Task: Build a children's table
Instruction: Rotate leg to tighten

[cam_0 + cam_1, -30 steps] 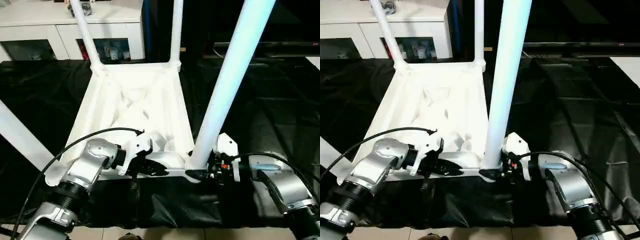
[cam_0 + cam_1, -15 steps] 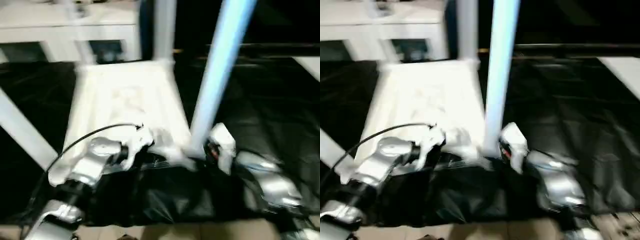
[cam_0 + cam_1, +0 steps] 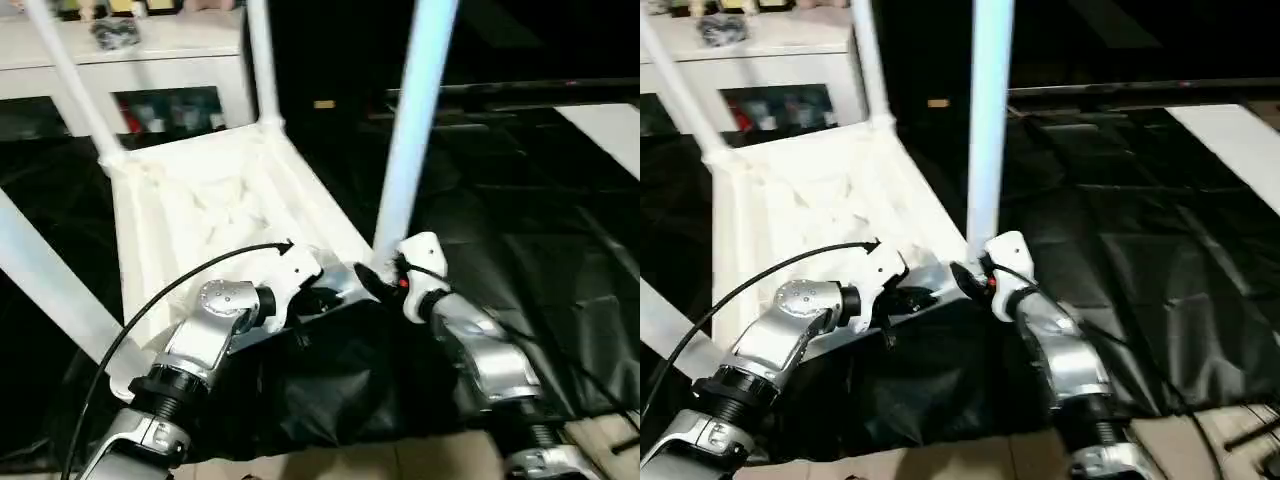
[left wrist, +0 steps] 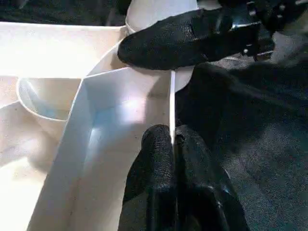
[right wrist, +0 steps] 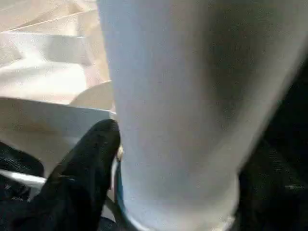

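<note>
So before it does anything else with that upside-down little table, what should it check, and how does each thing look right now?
1. Left end effector pinching the table top's thin rim: ok, shut on it.
2. Right end effector at the near right leg: fingers beside its base; grip cannot tell.
3. That leg sits upright in its corner socket: ok; fully seated, cannot tell.
4. Two far legs standing: ok.
5. Near left leg standing: ok.
6. Black cloth bunched under the near edge: not ok.
</note>
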Tool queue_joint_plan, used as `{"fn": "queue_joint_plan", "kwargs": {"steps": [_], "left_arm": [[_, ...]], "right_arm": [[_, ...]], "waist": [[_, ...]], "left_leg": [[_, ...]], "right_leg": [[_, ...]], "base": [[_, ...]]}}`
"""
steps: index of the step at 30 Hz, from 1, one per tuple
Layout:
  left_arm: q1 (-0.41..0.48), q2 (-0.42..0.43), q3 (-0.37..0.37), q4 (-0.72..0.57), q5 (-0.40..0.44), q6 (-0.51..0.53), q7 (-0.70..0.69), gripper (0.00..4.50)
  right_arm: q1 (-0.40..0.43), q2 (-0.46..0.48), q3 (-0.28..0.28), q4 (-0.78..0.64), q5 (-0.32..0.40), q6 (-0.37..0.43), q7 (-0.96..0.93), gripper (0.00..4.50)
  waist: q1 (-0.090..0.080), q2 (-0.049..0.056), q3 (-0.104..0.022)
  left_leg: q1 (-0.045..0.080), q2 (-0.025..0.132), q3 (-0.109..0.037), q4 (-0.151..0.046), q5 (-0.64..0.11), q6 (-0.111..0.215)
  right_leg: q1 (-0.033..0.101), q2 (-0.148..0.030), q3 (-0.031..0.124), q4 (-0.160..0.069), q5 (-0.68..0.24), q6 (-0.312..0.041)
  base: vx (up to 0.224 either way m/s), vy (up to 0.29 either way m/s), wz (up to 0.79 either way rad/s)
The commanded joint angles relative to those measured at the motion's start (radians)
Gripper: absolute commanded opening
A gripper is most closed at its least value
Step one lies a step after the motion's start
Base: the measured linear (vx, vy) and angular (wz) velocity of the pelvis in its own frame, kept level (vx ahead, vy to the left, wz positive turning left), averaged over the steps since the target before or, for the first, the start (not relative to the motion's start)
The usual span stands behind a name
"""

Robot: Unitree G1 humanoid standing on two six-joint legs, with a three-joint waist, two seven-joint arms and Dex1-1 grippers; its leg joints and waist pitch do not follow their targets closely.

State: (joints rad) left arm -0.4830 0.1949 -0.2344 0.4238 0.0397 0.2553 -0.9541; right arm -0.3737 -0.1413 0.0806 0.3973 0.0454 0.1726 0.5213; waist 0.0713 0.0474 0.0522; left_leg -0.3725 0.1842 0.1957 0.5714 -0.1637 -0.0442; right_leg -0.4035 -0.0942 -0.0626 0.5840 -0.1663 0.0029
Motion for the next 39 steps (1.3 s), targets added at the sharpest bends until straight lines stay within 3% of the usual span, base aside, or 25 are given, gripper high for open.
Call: {"fn": "queue_joint_plan", "kwargs": {"steps": [1,3,4,6,7,12,13,15,23,24,26,27,34,39], "left_arm": [[0.0,-0.04,-0.066,-0.072,-0.092,-0.044,-0.109,0.0],[0.006,-0.011,-0.067,-0.085,-0.108,-0.039,-0.157,0.0],[0.007,-0.004,-0.067,-0.086,-0.111,-0.04,-0.17,0.0],[0.006,0.013,-0.066,-0.082,-0.112,-0.046,-0.195,0.0],[-0.002,0.03,-0.062,-0.069,-0.112,-0.052,-0.221,0.0],[-0.009,0.061,-0.056,-0.059,-0.111,-0.057,-0.269,0.0],[-0.013,0.067,-0.057,-0.056,-0.111,-0.058,-0.276,0.0],[-0.018,0.086,-0.061,-0.056,-0.12,-0.054,-0.305,0.0],[-0.022,0.126,-0.068,-0.044,-0.123,-0.058,-0.374,0.0],[-0.022,0.133,-0.07,-0.042,-0.121,-0.061,-0.386,0.0],[-0.024,0.144,-0.071,-0.036,-0.123,-0.062,-0.402,0.0],[-0.025,0.15,-0.072,-0.033,-0.123,-0.063,-0.407,0.0],[-0.028,0.166,-0.075,-0.029,-0.126,-0.064,-0.424,0.0],[-0.026,0.139,-0.063,-0.029,-0.125,-0.065,-0.377,0.0]], "right_arm": [[0.011,-0.003,0.089,-0.031,0.019,0.003,0.108,3.81],[0.038,-0.077,0.106,-0.074,0.034,-0.008,0.223,3.81],[0.046,-0.101,0.111,-0.088,0.04,-0.012,0.259,3.81],[0.063,-0.149,0.115,-0.116,0.054,-0.015,0.332,3.81],[0.079,-0.202,0.115,-0.145,0.074,-0.013,0.408,3.81],[0.098,-0.27,0.114,-0.174,0.088,-0.018,0.498,3.81],[0.101,-0.284,0.111,-0.179,0.094,-0.018,0.516,3.81],[0.103,-0.304,0.106,-0.189,0.109,-0.018,0.538,3.81],[0.106,-0.331,0.103,-0.195,0.131,-0.018,0.59,3.23],[0.108,-0.336,0.107,-0.198,0.13,-0.017,0.601,3.1],[0.11,-0.349,0.118,-0.201,0.125,-0.015,0.62,2.94],[0.11,-0.355,0.125,-0.199,0.12,-0.017,0.627,2.87],[0.101,-0.362,0.143,-0.176,0.105,-0.031,0.645,2.7],[0.113,-0.322,0.13,-0.183,0.14,-0.016,0.617,2.69]], "waist": [[0.007,-0.013,-0.062],[0.023,-0.014,-0.064],[0.027,-0.008,-0.065],[0.037,-0.008,-0.067],[0.045,-0.004,-0.067],[0.054,-0.006,-0.062],[0.054,0.006,-0.062],[0.052,-0.001,-0.062],[0.056,-0.002,-0.068],[0.055,-0.006,-0.068],[0.058,-0.002,-0.069],[0.06,-0.008,-0.068],[0.068,-0.009,-0.064],[0.068,-0.01,-0.062]], "left_leg": [[0.015,0.04,-0.02,-0.068,-0.301,0.031],[0.013,0.041,-0.017,-0.063,-0.259,0.055],[0.012,0.042,-0.018,-0.062,-0.243,0.059],[0.01,0.043,-0.015,-0.056,-0.203,0.082],[0.011,0.044,-0.015,-0.055,-0.199,0.088],[0.013,0.048,-0.016,-0.061,-0.257,0.067],[0.015,0.048,-0.018,-0.062,-0.274,0.057],[0.014,0.048,-0.019,-0.065,-0.292,0.047],[0.014,0.049,-0.016,-0.058,-0.244,0.061],[0.012,0.049,-0.016,-0.057,-0.233,0.065],[0.008,0.049,-0.017,-0.055,-0.213,0.075],[0.007,0.05,-0.017,-0.055,-0.208,0.078],[0.01,0.052,-0.018,-0.059,-0.254,0.058],[0.008,0.051,-0.019,-0.06,-0.257,0.052]], "right_leg": [[0.037,-0.053,0.041,-0.073,-0.272,-0.194],[0.043,-0.053,0.041,-0.066,-0.226,-0.202],[0.044,-0.054,0.041,-0.062,-0.209,-0.206],[0.045,-0.05,0.039,-0.056,-0.153,-0.223],[0.045,-0.05,0.038,-0.056,-0.153,-0.225],[0.042,-0.053,0.037,-0.065,-0.246,-0.217],[0.041,-0.054,0.037,-0.066,-0.272,-0.211],[0.042,-0.053,0.037,-0.069,-0.289,-0.205],[0.04,-0.051,0.036,-0.06,-0.214,-0.231],[0.041,-0.051,0.036,-0.058,-0.201,-0.233],[0.043,-0.052,0.034,-0.053,-0.181,-0.237],[0.043,-0.052,0.034,-0.052,-0.183,-0.236],[0.039,-0.056,0.036,-0.059,-0.263,-0.217],[0.039,-0.058,0.037,-0.062,-0.284,-0.206]], "base": [[0.0,0.0,0.0],[0.0,0.0,0.0],[0.0,0.0,0.0],[0.0,0.0,0.0],[0.0,0.0,0.0],[0.0,0.0,0.0],[0.0,0.0,0.0],[0.0,0.0,0.0],[0.0,0.0,0.0],[0.0,0.0,0.0],[0.0,0.0,0.0],[0.0,0.0,0.0],[0.0,0.0,0.0],[0.0,0.0,0.0]]}}
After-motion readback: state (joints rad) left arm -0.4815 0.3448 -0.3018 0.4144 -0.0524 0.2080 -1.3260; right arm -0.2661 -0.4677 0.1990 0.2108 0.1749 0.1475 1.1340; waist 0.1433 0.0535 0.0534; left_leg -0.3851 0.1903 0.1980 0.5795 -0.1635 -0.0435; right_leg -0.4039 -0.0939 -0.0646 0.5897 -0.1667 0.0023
